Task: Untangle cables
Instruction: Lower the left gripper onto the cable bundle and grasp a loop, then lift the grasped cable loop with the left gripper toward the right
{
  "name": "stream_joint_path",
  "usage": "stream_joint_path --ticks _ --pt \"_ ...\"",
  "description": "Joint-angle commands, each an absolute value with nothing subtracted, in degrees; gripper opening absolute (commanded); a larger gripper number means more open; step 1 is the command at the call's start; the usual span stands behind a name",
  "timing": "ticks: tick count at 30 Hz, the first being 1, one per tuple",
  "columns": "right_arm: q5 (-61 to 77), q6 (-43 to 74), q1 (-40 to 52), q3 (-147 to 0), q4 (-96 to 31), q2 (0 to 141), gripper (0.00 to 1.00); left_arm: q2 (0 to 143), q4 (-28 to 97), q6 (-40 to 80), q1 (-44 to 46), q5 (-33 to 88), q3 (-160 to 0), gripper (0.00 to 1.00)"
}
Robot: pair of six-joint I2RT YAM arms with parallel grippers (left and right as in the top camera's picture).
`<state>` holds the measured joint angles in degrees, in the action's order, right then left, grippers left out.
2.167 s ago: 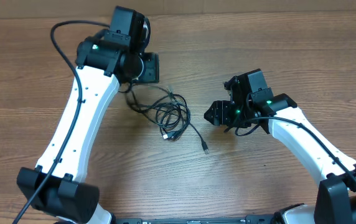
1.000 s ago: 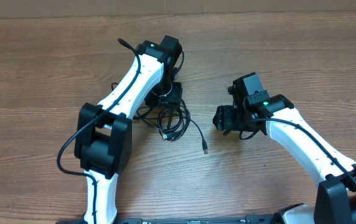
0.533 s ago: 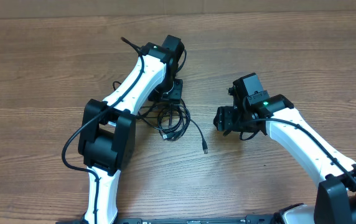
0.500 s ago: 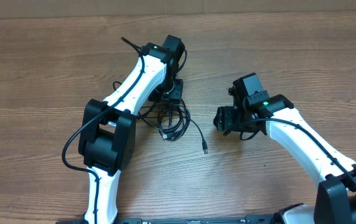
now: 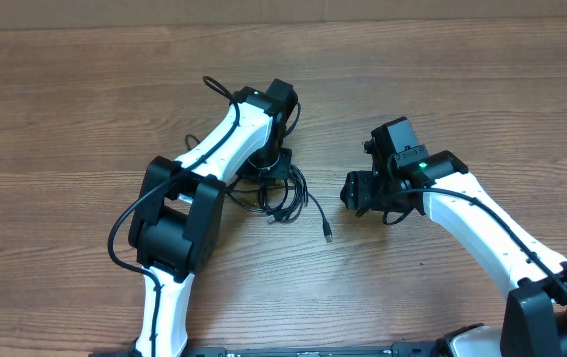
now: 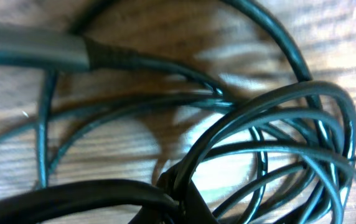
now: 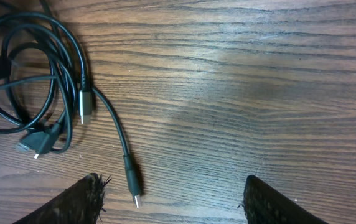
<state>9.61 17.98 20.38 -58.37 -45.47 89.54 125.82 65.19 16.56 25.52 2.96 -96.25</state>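
The cables (image 5: 285,198) are thin black cords in a loose tangle at the table's middle, with one cord trailing to a plug (image 5: 327,235) at the front right. My left gripper (image 5: 269,167) is down on the tangle's far edge. In the left wrist view the cables (image 6: 277,124) fill the frame, and my left gripper (image 6: 184,202) is shut on some strands at the bottom edge. A grey plug sleeve (image 6: 35,46) lies at the top left. My right gripper (image 5: 347,188) hovers open to the right of the tangle. The trailing plug (image 7: 133,180) lies just inside its left finger (image 7: 81,200).
The bare wooden table (image 5: 442,79) stretches around the tangle. The left arm's own thick black cable (image 5: 219,89) arches above its forearm. In the right wrist view the coil (image 7: 41,81) lies at the upper left, with bare wood to the right.
My left arm swung in from the back left, came down on the tangle and shut on it. The coil shifted slightly. My right arm stayed put and open.
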Motion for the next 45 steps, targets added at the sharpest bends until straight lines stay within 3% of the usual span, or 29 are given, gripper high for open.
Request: stream_joint_path --ticks 1,6,14,24,26,41,43,45 --pt "8.99 17.89 20.45 -58.15 -44.99 89.6 0.71 125.29 67.29 15.11 25.63 8.84 -100.84 0.04" --pt "9.06 17.89 20.47 -58.15 -44.05 89.6 0.78 124.31 73.06 8.01 25.54 21.8 -109.84 0.04" --pt "11.64 17.72 20.58 -58.15 -40.77 89.6 0.76 123.83 83.31 2.02 25.54 30.76 -121.69 0.04" --pt "11.33 18.61 20.56 -58.13 -36.1 89.6 0.36 123.57 89.62 -4.8 25.39 39.03 -123.96 0.04" --pt "9.63 23.16 20.56 -58.06 -36.73 89.62 0.29 123.13 89.58 -5.02 25.04 39.03 -123.98 0.04" --pt "17.23 35.73 20.64 -52.23 -36.6 89.62 0.4 117.82 87.02 -5.15 24.32 40.53 -124.05 0.04" --pt "17.23 36.75 20.64 -51.11 -36.16 89.62 0.32 117.1 86.41 -5.15 24.32 40.51 -124.05 0.04" --pt "17.04 36.88 20.62 -50.41 -35.97 89.62 0.08 116.51 86.28 -5.15 24.29 40.29 -124.05 0.04"
